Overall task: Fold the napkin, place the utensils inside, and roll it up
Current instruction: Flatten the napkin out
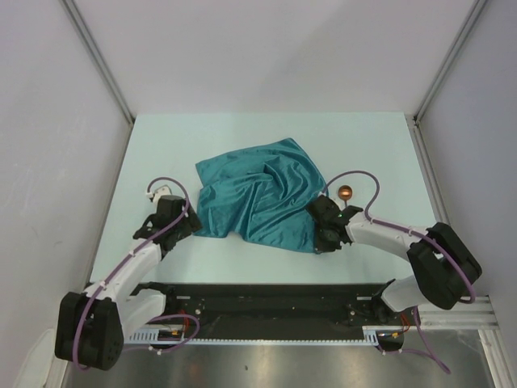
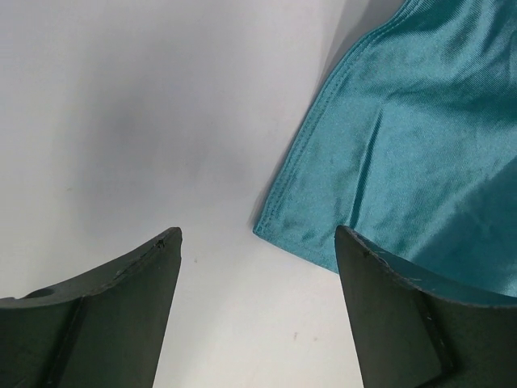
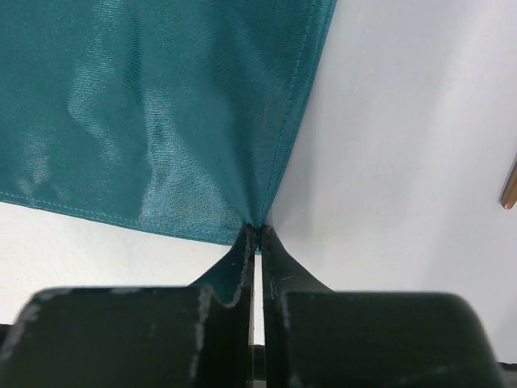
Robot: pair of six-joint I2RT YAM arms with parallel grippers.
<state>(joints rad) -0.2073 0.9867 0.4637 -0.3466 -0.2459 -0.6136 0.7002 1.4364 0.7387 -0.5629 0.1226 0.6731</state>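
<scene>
The teal napkin (image 1: 257,194) lies crumpled in the middle of the table. My right gripper (image 1: 321,239) is shut on its near right corner; the right wrist view shows the cloth (image 3: 161,113) pinched between the closed fingertips (image 3: 257,230). My left gripper (image 1: 191,223) is open and low at the napkin's near left corner; in the left wrist view that corner (image 2: 266,229) lies just ahead of the gap between the fingers (image 2: 380,275), and the cloth's edge runs under the right one. The spoon's copper bowl (image 1: 346,192) lies right of the napkin; its handle is mostly hidden by my right arm.
The pale table (image 1: 161,145) ends at grey walls on the left, right and back. A black rail (image 1: 266,311) with the arm bases runs along the near edge. A copper-brown sliver of the spoon (image 3: 510,186) shows at the right edge of the right wrist view.
</scene>
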